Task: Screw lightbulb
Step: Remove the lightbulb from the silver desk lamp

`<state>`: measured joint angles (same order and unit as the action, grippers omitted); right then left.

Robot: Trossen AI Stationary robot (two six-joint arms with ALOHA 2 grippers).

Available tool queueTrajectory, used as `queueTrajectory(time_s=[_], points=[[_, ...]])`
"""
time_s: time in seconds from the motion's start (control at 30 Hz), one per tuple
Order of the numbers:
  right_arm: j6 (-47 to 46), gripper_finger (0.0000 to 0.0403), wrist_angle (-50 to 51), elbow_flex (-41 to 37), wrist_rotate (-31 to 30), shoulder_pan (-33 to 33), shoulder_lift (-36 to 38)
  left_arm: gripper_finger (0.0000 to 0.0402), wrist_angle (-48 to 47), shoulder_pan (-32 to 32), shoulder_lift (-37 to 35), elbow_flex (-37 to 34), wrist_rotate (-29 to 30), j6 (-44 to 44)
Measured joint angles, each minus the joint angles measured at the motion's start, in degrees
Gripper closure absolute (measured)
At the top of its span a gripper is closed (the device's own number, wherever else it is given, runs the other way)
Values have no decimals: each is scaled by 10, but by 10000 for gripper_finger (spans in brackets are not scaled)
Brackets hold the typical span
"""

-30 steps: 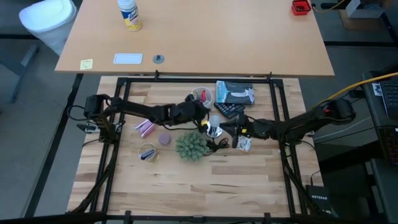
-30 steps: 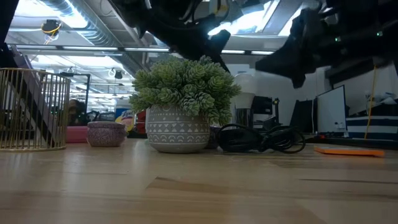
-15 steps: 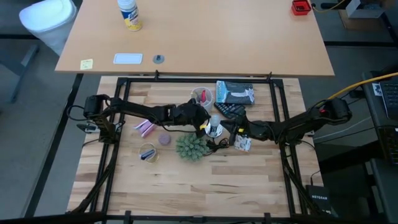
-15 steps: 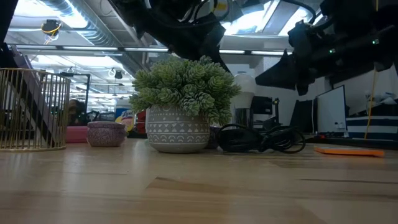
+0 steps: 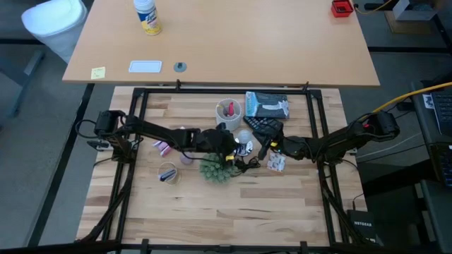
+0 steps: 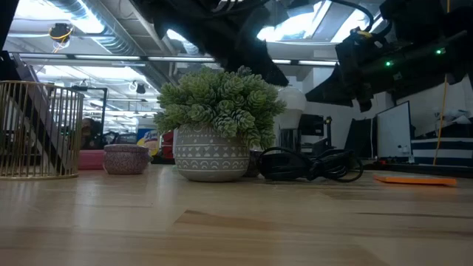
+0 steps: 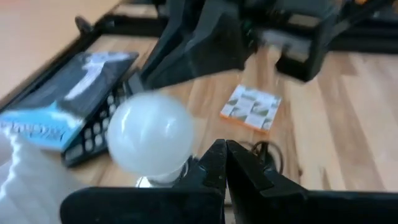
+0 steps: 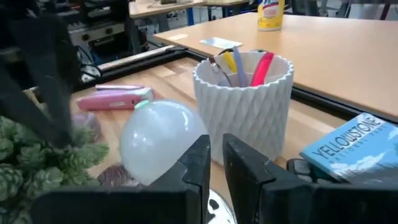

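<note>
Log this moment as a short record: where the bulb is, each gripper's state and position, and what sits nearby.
bulb: lightbulb upright at table centre, neither gripper holding it
left gripper: shut, empty, beside the bulb
right gripper: fingers nearly shut, empty, on the bulb's other side
nearby: potted plant, white cup of pens, black cord

Two black jointed arms, matte plastic housings, thin black cables along the links. Right hand [image 5: 263,149] has yellow markings and small green lights. Left hand [image 5: 232,150]: flat black fingers [image 7: 214,163].
</note>
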<state>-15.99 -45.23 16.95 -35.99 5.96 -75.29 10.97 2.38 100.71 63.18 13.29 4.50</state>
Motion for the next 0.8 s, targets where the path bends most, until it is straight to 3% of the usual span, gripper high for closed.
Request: queueTrajectory(time_s=[0.13, 0.37, 0.43, 0.63, 0.8], points=[[14, 353, -30, 0, 8, 1, 9, 400, 45, 4, 0, 0, 16, -12], [15, 353, -48, 0, 145, 6, 65, 400, 75, -14, -1, 0, 78, -33], [15, 353, -49, 0, 161, 17, 69, 400, 76, -25, -1, 0, 79, -35], [15, 353, -6, 0, 110, 50, 48, 400, 74, -61, -1, 0, 78, -30], [13, 353, -8, 0, 63, 53, 18, 400, 30, -81, -1, 0, 41, -26]])
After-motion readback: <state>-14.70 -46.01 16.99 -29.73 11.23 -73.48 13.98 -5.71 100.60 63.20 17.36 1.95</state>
